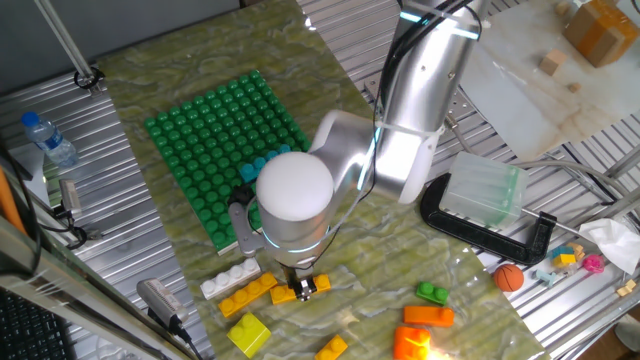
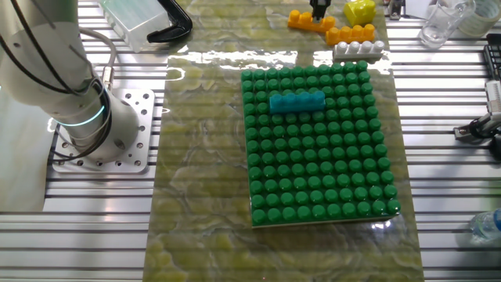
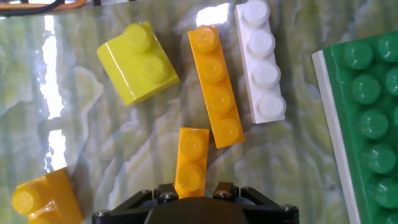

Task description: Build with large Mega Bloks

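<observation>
My gripper point(image 3: 193, 190) is above the table, over one end of a yellow-orange Mega Blok point(image 3: 191, 158); the same gripper point(image 1: 306, 288) and blok point(image 1: 284, 295) show in both fixed views. Its fingers hover above the blok. Beside it lie a yellow-orange four-stud bar point(image 3: 216, 87), a white four-stud bar point(image 3: 261, 62) and a chunky yellow block point(image 3: 140, 62). A cyan bar point(image 2: 297, 102) is pressed onto the green studded baseplate point(image 2: 313, 164).
Another yellow-orange block point(image 3: 43, 199) lies at the hand view's lower left. A green brick point(image 1: 432, 293) and orange bricks point(image 1: 428, 316) lie to the right. A black clamp point(image 1: 490, 232) with a clear box point(image 1: 483, 190) stands behind them. The baseplate edge point(image 3: 326, 124) is close.
</observation>
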{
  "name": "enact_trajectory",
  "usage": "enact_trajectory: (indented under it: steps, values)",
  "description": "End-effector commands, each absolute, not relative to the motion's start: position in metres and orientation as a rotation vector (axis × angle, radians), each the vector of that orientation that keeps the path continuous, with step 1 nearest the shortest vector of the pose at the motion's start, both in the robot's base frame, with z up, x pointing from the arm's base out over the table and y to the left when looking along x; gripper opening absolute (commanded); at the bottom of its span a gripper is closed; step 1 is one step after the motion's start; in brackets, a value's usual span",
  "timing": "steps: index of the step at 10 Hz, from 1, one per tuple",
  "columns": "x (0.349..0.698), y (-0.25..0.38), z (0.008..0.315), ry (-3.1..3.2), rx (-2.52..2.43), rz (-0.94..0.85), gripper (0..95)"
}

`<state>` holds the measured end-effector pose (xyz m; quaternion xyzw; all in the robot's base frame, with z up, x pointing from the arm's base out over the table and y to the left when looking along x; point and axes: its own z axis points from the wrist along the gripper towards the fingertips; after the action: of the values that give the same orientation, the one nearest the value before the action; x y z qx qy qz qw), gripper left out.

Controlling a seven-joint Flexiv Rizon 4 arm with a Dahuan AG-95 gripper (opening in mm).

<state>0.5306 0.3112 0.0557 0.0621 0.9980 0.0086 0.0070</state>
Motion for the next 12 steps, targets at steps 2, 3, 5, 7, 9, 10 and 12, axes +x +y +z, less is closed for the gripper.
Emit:
enact_trajectory:
  steps: [2, 3, 5, 7, 9, 10, 12]
  values:
    - [0.532, 0.310, 0.047, 3.111, 0.233, 0.025, 38.0]
    - [0.534, 0.309, 0.041, 3.105, 0.236, 0.026, 38.0]
    - [0.534, 0.309, 0.038, 3.104, 0.231, 0.027, 38.0]
    - [0.532, 0.312, 0.038, 3.103, 0.227, 0.026, 38.0]
    - [0.531, 0.314, 0.036, 3.103, 0.230, 0.025, 38.0]
    - [0.531, 0.314, 0.035, 3.104, 0.237, 0.026, 38.0]
    - [0.532, 0.313, 0.032, 3.103, 0.250, 0.025, 38.0]
